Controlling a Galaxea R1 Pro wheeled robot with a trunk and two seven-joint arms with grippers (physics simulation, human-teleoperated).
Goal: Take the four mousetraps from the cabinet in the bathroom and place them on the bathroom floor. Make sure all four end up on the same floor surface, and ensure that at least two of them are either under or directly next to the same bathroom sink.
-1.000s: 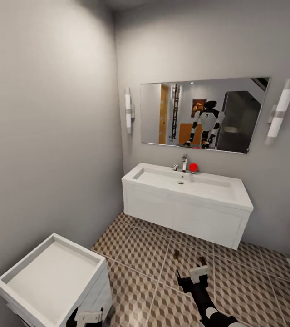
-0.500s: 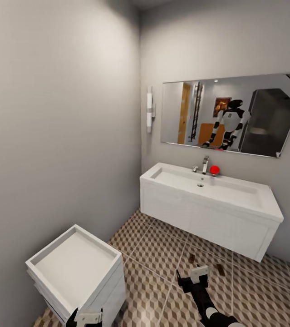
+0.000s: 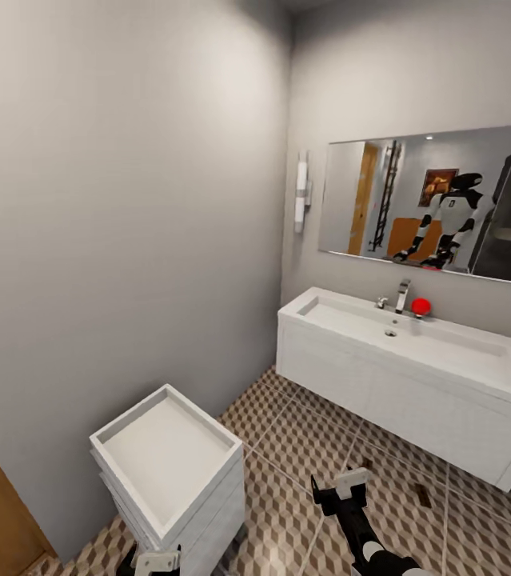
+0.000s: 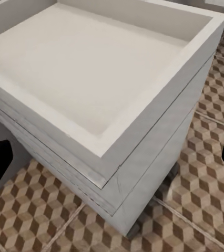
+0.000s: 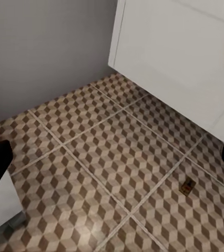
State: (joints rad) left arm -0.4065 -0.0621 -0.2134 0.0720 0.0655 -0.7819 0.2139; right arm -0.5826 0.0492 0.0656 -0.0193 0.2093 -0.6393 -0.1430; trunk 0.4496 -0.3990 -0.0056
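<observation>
Head view: the bathroom sink (image 3: 415, 376) hangs on the far wall at 4 o'clock. Two mousetraps lie on the bathroom floor (image 3: 303, 448) just before it, one (image 3: 366, 462) at 5 o'clock and another (image 3: 422, 494) further right, presumably set there to meet the near-sink condition. Their long axes appear to run towards the basin; heading is too small to tell. A white square cabinet (image 3: 171, 460) stands at 7 o'clock. The right gripper (image 3: 343, 490) hovers empty; its jaw spread is unclear here. The left gripper (image 3: 157, 560) sits at the lower edge.

Left wrist view: fingers spread wide, holding nothing, above the cabinet.

Right wrist view: fingers spread wide, empty; one mousetrap (image 5: 187, 187) lies flat on tile, axis oblique.
</observation>
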